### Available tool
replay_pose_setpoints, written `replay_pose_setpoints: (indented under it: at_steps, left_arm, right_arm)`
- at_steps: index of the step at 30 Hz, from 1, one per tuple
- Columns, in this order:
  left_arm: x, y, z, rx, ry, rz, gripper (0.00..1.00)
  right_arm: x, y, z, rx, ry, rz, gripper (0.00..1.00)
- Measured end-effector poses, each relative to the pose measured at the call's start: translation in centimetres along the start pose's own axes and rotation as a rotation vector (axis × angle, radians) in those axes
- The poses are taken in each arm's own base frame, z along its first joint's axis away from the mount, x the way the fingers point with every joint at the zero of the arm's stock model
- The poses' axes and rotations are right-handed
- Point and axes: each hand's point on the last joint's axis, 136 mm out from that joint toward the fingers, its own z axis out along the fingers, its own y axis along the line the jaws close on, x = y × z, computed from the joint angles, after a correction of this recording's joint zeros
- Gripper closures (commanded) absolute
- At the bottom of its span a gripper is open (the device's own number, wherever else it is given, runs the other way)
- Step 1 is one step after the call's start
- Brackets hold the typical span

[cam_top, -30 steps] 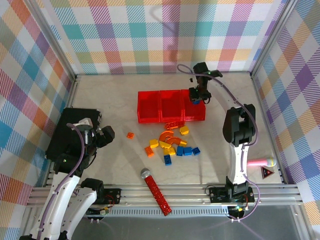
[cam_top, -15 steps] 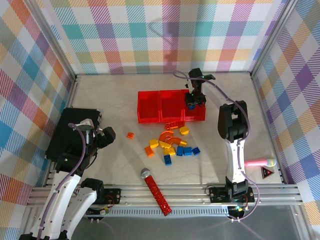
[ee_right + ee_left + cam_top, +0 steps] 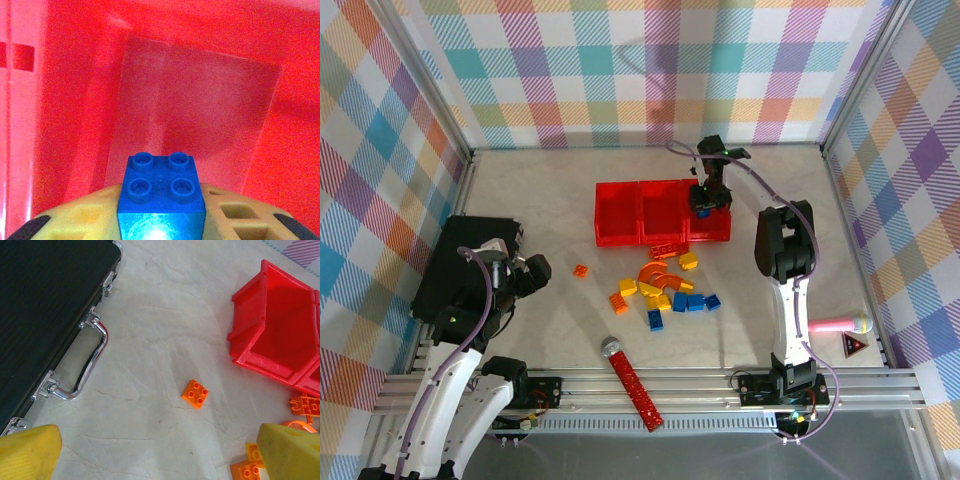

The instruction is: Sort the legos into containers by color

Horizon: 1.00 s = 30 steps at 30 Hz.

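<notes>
You have a small blue four-stud plastic brick (image 3: pixel 161 192) pinched at the tips of your right gripper (image 3: pixel 708 200). The tan fingers (image 3: pixel 80 217) are closed against its two sides and the studs face up. The brick hangs over the right-hand compartment of the row of three translucent red plastic bins (image 3: pixel 620 225). The wrist view shows that compartment's red floor and walls directly beneath it. Whether the brick touches the floor cannot be told.

The loose orange, yellow and blue bricks (image 3: pixel 665 288) lie in a cluster on the pale marbled table (image 3: pixel 540 200), just in front of the bins' middle and right compartments, with curved orange arches among them. A single orange square brick (image 3: pixel 195 393) lies apart from that cluster, in front of the bins' left end.

Your left gripper (image 3: pixel 528 272) is well apart from the bins, to their near left. Its yellow fingers (image 3: pixel 30 450) are spread fully wide with nothing between them. A large black case with a chrome handle (image 3: pixel 45 305) lies further left of the bins. A long red studded stick with a grey round end (image 3: pixel 635 385) lies well in front of the bins.
</notes>
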Motion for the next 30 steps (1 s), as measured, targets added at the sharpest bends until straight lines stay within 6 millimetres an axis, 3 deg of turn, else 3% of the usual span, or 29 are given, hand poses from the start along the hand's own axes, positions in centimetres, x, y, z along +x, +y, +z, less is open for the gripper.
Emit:
replay_pose_setpoints:
  at_steps: [20,25,30]
  left_arm:
    - [-0.1,0.1,-0.4,0.008,-0.021,-0.021,0.0]
    - [-0.1,0.0,-0.4,0.015,-0.017,-0.021,0.0]
    - [-0.2,-0.1,-0.8,0.025,-0.033,-0.023,0.0]
  right_arm:
    - [0.3,0.0,-0.6,0.001,0.013,0.0,0.59]
    - [-0.3,0.2,-3.4,0.0,-0.036,0.001,0.59]
    - [-1.3,0.7,-8.6,-0.007,-0.137,0.011,0.59]
